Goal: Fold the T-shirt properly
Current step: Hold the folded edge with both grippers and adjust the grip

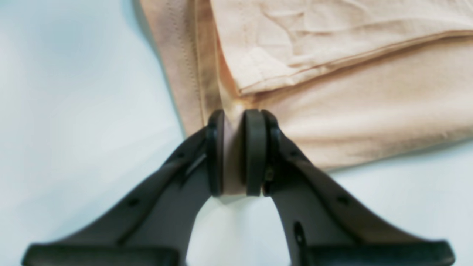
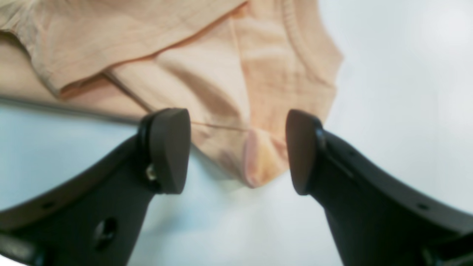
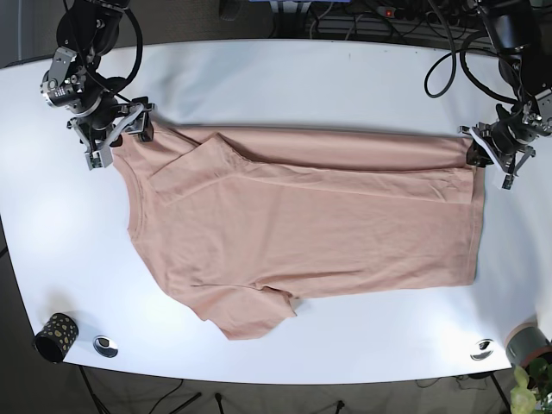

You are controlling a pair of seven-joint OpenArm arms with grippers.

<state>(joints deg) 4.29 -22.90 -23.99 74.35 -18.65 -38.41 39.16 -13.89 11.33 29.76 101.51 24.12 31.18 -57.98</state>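
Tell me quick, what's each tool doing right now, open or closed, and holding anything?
Left tool: closed, pinching the T-shirt at its folded edge.
Right tool: open, holding nothing, a shirt corner lying between its fingers.

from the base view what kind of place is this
Likely a robotics lab bench: a white table with two mounted arms working a T-shirt, and cables bundled behind its far edge.

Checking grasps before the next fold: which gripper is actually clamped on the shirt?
The left gripper: its pads pinch the T-shirt fabric. The right gripper is open.
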